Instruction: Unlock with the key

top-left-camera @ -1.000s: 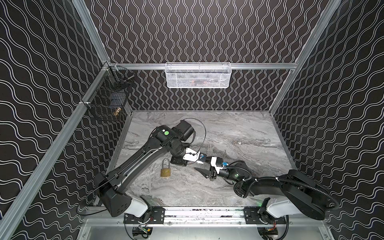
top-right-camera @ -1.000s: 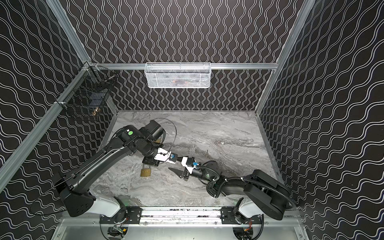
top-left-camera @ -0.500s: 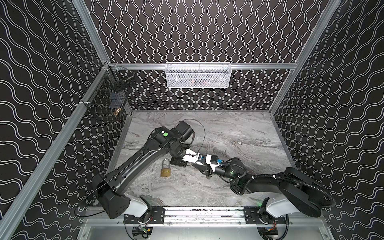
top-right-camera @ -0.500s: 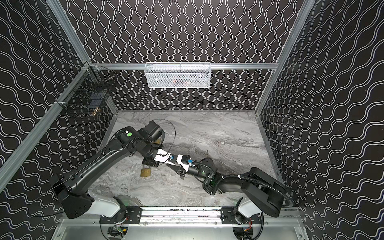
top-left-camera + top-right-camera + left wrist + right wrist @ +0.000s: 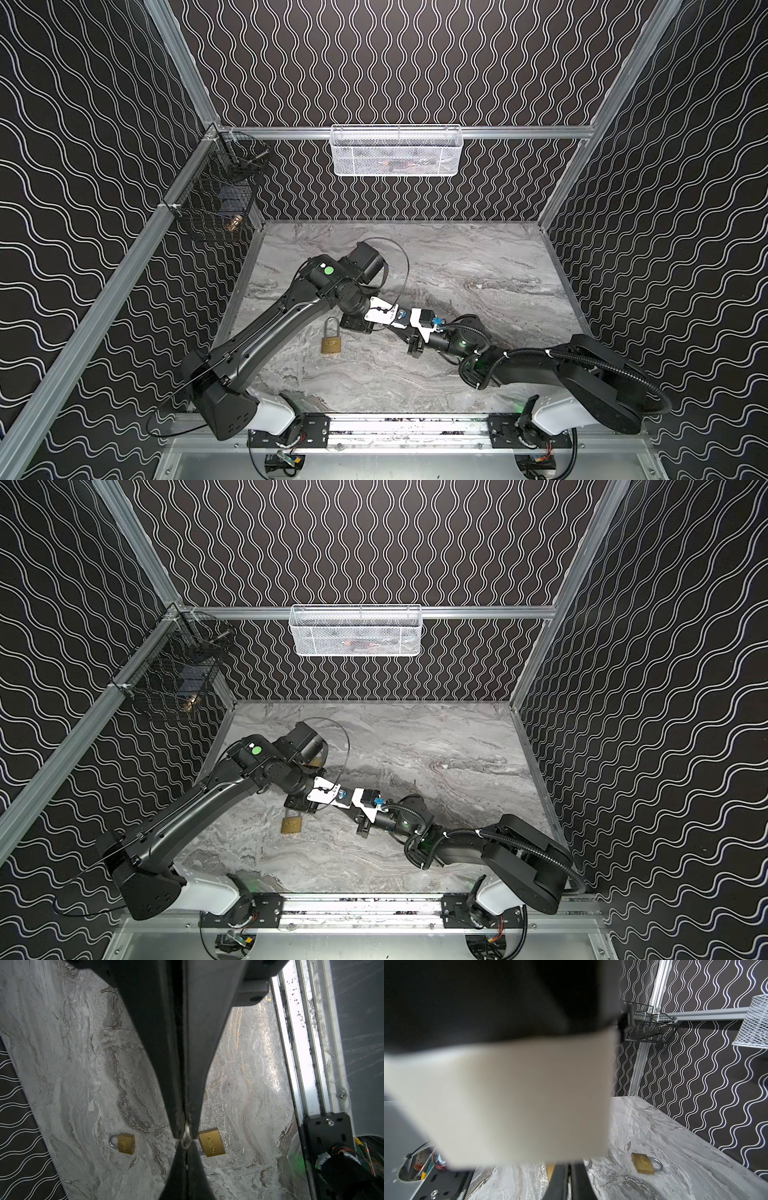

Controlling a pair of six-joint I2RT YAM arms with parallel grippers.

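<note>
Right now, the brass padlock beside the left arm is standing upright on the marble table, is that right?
Not quite: the brass padlock lies flat on the marble table, beside the left arm, as both top views show.

Brass padlock (image 5: pixel 212 1142) flat on tabletop (image 5: pixel 62 1064); second brass padlock (image 5: pixel 125 1144) flat nearby, shackle shut; grey key (image 5: pixel 109 990) well apart.

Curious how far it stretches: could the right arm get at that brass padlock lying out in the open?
Probably yes. The padlock lies on bare table close by the shut right gripper; the left gripper crowds in too, so it would need care.
</note>
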